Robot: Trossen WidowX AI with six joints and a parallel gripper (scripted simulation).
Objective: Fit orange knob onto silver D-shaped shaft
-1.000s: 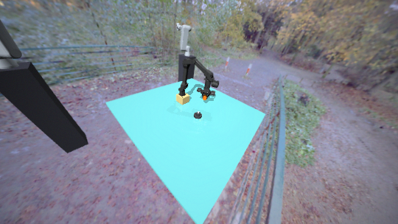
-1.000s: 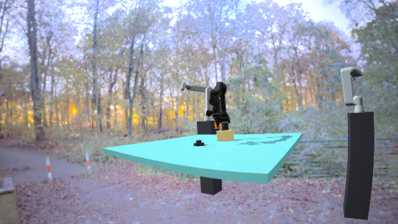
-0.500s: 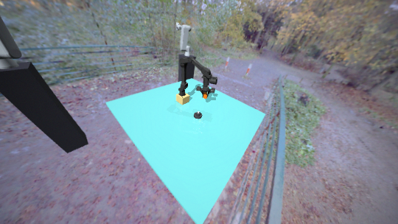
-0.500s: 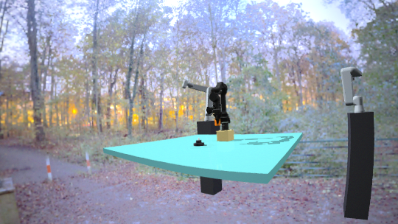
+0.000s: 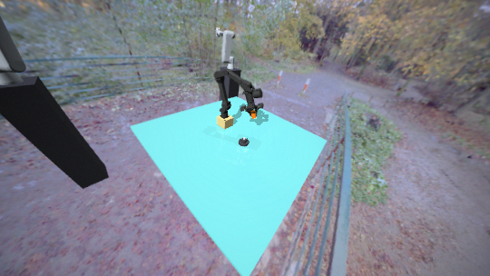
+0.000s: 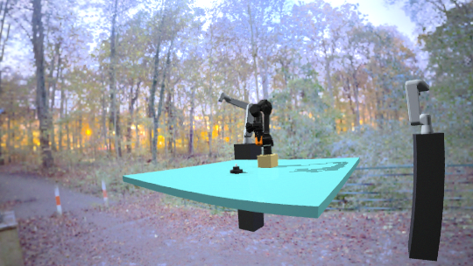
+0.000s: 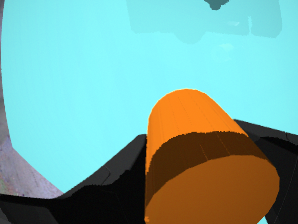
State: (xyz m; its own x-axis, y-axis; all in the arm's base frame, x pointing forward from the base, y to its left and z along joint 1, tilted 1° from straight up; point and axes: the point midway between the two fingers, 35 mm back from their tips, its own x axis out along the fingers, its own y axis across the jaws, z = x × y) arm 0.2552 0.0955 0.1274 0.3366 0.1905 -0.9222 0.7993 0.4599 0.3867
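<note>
Here, black jaws (image 5: 253,112) (image 6: 258,136) clamp an orange tapered knob (image 5: 253,115) (image 6: 259,141) (image 7: 192,115) above the turquoise surface (image 5: 227,182) (image 6: 219,190) (image 7: 75,90), apart from the round black pedestal (image 5: 243,142) (image 6: 236,171).

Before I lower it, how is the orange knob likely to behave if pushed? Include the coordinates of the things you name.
The orange knob (image 5: 253,115) (image 6: 259,143) (image 7: 192,112) looks rigid, its sides undented between the fingers. Its round, smooth-looking sides might let it twist under an off-centre push.
</note>
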